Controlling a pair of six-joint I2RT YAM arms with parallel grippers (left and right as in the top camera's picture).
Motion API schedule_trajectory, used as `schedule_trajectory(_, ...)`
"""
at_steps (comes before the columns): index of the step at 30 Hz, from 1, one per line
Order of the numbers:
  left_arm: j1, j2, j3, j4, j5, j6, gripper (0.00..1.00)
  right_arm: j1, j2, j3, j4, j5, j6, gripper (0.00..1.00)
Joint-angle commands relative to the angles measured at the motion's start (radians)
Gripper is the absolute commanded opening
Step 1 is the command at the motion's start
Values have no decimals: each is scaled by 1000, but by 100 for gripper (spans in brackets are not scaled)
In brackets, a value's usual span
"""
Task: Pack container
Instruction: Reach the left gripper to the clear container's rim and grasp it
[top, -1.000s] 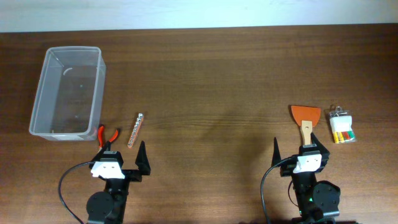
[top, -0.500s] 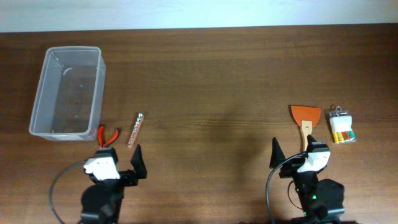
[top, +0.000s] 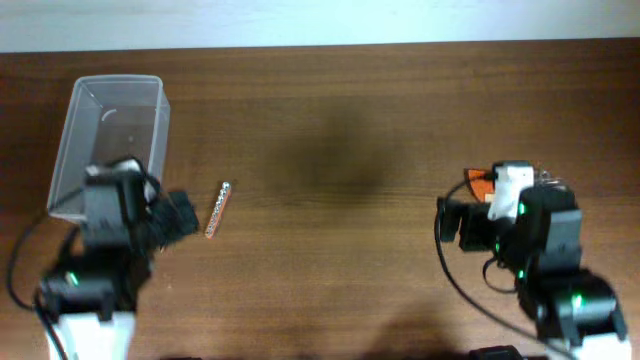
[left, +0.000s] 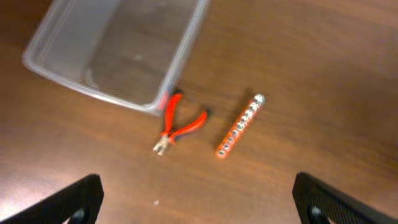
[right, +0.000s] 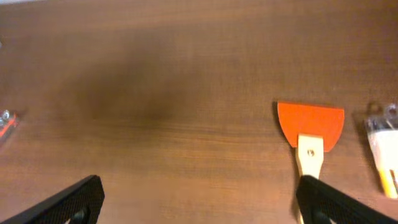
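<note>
The clear plastic container (top: 118, 115) stands empty at the far left; it also shows in the left wrist view (left: 121, 53). Red-handled pliers (left: 178, 124) lie against its near corner, hidden under my left arm in the overhead view. An orange strip of silver bits (top: 218, 210) (left: 239, 126) lies just right of the pliers. My left gripper (left: 200, 202) (top: 178, 215) is open and empty, above the table short of the pliers. My right gripper (right: 199, 202) (top: 470, 222) is open and empty; its right finger is near the handle of an orange scraper (right: 311, 124) (top: 478, 178).
A small clear packet with yellow and red pieces and a metal clip (right: 382, 146) lies right of the scraper, mostly hidden under my right arm in the overhead view. The table's far edge meets a white wall (top: 320, 20).
Both arms have lifted and swung forward from the near edge. The left arm now covers the pliers and the container's near end; the right arm covers the scraper handle and the packet.
</note>
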Motion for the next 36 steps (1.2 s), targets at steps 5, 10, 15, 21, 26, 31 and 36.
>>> schedule_trajectory(5,108,181,204,-98,113,-27,99,4,194,189,-185,-46,5,99)
schedule_trajectory(10,209,266,204,-95,66,-277,99,4,266,190,-232,-45,5,99)
schedule_trajectory(15,344,377,204,-95,94,-483,99,4,317,190,-247,-45,5,99)
schedule_trajectory(21,456,554,204,-78,98,-643,99,4,332,190,-250,-45,5,99)
schedule_trajectory(26,489,686,204,-10,113,-653,99,4,332,190,-250,-45,5,99)
schedule_trajectory(31,491,777,204,64,113,-654,99,4,332,190,-251,-45,5,99)
schedule_trajectory(36,490,838,204,117,113,-654,99,4,332,190,-254,-46,5,99)
